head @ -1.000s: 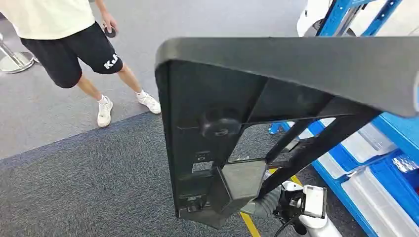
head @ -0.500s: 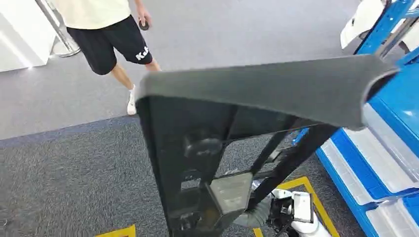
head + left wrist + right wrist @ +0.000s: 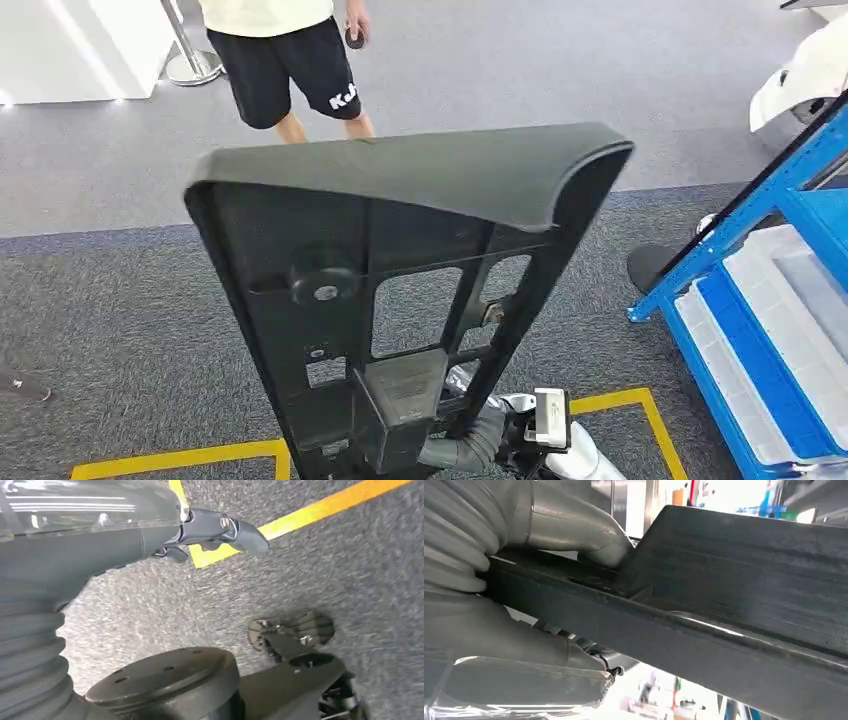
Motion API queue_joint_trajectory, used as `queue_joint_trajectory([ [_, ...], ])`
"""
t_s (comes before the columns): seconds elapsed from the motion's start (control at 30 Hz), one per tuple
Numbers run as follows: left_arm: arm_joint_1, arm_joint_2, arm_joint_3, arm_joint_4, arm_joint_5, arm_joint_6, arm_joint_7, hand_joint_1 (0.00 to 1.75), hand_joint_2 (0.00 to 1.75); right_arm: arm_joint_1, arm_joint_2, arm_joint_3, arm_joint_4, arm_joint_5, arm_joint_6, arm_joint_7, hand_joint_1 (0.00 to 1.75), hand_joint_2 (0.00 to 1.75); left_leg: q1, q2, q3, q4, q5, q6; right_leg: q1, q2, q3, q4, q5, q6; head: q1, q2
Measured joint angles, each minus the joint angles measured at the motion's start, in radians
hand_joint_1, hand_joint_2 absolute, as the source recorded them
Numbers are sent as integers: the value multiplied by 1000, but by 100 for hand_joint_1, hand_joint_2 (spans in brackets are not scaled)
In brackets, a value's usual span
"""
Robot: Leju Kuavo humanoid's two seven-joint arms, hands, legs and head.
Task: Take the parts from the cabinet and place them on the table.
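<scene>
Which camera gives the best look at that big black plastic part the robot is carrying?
The head view: it shows the whole black plastic part, with its curved top edge, ribs and cut-outs. The right wrist view shows a close stretch of its edge gripped by the right hand. The left wrist view looks at carpet instead.

The head view is evenly and brightly lit, sharp, with soft shadows under the black part. The left wrist view shows motion blur on the carpet; the right wrist view's upper background is blown out and unfocused
</scene>
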Motion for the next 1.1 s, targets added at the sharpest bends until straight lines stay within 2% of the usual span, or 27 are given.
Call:
queue_joint_trajectory([
  [0.17,0,0,0,0,0,1,-4,0,175,1,2,2,3,1,-3,-1,175,175,0,-3,0,0,0,0,0,0,-2,2,3,0,0,0],
  [0.2,3,4,0,0,0,5,-20,0,175,5,6,9,13,19,-26,-15,175,175,0,-27,1,3,-1,-1,0,1,21,-67,65,-4,0,0],
  [0.23,3,6,0,0,-2,5,-26,0,175,9,11,9,19,35,-40,-30,175,175,0,-41,3,5,-2,-3,-1,8,60,-155,116,-7,0,0],
  [0.27,2,8,-1,0,-9,5,-28,0,175,17,18,11,25,52,-53,-54,175,175,-1,-62,-2,14,-6,-10,-5,79,120,-290,156,-16,0,0],
  [0.3,3,14,-2,0,-14,2,-25,0,175,26,37,21,31,69,-72,-54,175,175,6,-93,-15,14,-1,-33,3,58,120,-302,157,-26,0,0],
  [0.33,4,22,-2,0,-14,2,-28,0,175,29,51,28,35,72,-77,-53,175,175,2,-58,-20,32,-15,-41,-4,33,133,-322,165,-39,0,0],
  [0.37,3,23,-2,0,-14,3,-30,0,175,30,58,33,40,73,-74,-58,175,175,1,-17,-40,79,-48,-48,-3,22,136,-323,164,-48,0,0],
  [0.4,2,24,-2,0,-13,3,-35,0,175,30,61,39,50,74,-70,-62,175,175,4,2,-73,149,-86,-54,1,8,136,-323,162,-51,0,0],
  [0.43,1,26,-2,0,-12,3,-38,0,175,29,66,47,65,76,-63,-66,175,175,8,12,-117,242,-129,-58,3,-8,136,-323,161,-52,0,0],
  [0.47,-1,26,-2,0,-11,3,-40,0,175,29,71,53,78,79,-61,-66,175,175,9,14,-144,300,-150,-62,3,-21,136,-323,160,-53,0,0],
  [0.5,-3,26,-2,0,-10,3,-40,0,175,28,77,60,89,81,-60,-66,175,175,11,16,-153,325,-149,-65,3,-36,137,-322,159,-52,0,0],
  [0.53,-3,26,-2,0,-11,3,-40,0,175,25,86,67,98,83,-59,-66,175,175,13,19,-137,298,-127,-67,3,-47,138,-322,157,-51,0,0],
  [0.57,-2,27,-2,0,-10,4,-40,0,175,21,94,73,104,88,-56,-65,175,175,16,25,-98,229,-88,-69,3,-57,140,-322,155,-49,0,0],
  [0.6,0,27,-2,0,-11,5,-37,0,175,16,102,80,109,90,-53,-65,175,175,17,40,-45,131,-43,-69,3,-67,144,-321,152,-46,0,0],
  [0.63,4,28,-2,0,-11,5,-37,0,175,13,108,85,113,90,-50,-65,175,175,17,75,1,44,-13,-66,4,-73,149,-320,148,-41,0,0],
  [0.67,3,27,-2,0,-11,5,-37,0,175,12,112,88,116,90,-48,-65,175,175,1,105,13,19,-33,-59,12,-84,148,-318,145,-34,0,0],
  [0.7,2,27,-2,0,-11,5,-37,0,175,9,114,90,120,90,-45,-65,175,175,5,90,8,19,-27,-43,13,-89,147,-316,145,-30,0,0],
  [0.73,5,27,-2,0,-11,5,-37,0,175,7,118,93,124,92,-44,-65,175,175,3,82,4,19,-28,-40,13,-99,148,-316,144,-27,0,0],
  [0.8,12,29,-2,0,-11,5,-34,0,175,1,122,101,128,97,-41,-64,175,175,3,63,3,15,-25,-27,13,-116,152,-317,142,-16,0,0],
  [0.83,13,29,-2,0,-10,5,-33,0,175,-6,124,106,128,101,-33,-63,175,175,8,53,9,7,-19,-19,6,-95,152,-307,130,-9,0,0],
  [0.87,11,30,-2,0,-11,5,-32,0,175,-12,124,113,128,104,-22,-62,175,175,7,44,9,6,-17,-13,3,-45,136,-270,104,-8,0,0],
  [0.9,6,29,-3,0,-13,5,-30,0,175,-15,124,121,128,105,-13,-62,175,175,7,35,8,6,-16,-8,2,-19,101,-198,63,-8,0,0],
  [0.97,3,29,-4,0,-16,5,-25,0,175,-14,119,142,128,106,-5,-60,175,175,3,11,7,7,-16,-5,3,-1,21,-37,0,-6,0,0],
  [1.0,4,29,-4,0,-16,3,-22,0,175,-14,116,155,128,106,-5,-59,175,175,2,-1,7,8,-16,-4,3,0,-4,4,-1,-7,0,0],
  [1.03,6,29,-4,0,-14,3,-22,0,175,-15,114,164,129,105,-11,-58,175,175,2,-13,7,10,-17,-4,3,1,-4,-5,20,-9,0,0],
  [1.1,5,29,-4,0,-9,3,-22,0,175,-26,110,177,129,101,-25,-60,175,175,2,-42,9,14,-17,-6,3,11,57,-153,117,-17,0,0],
])
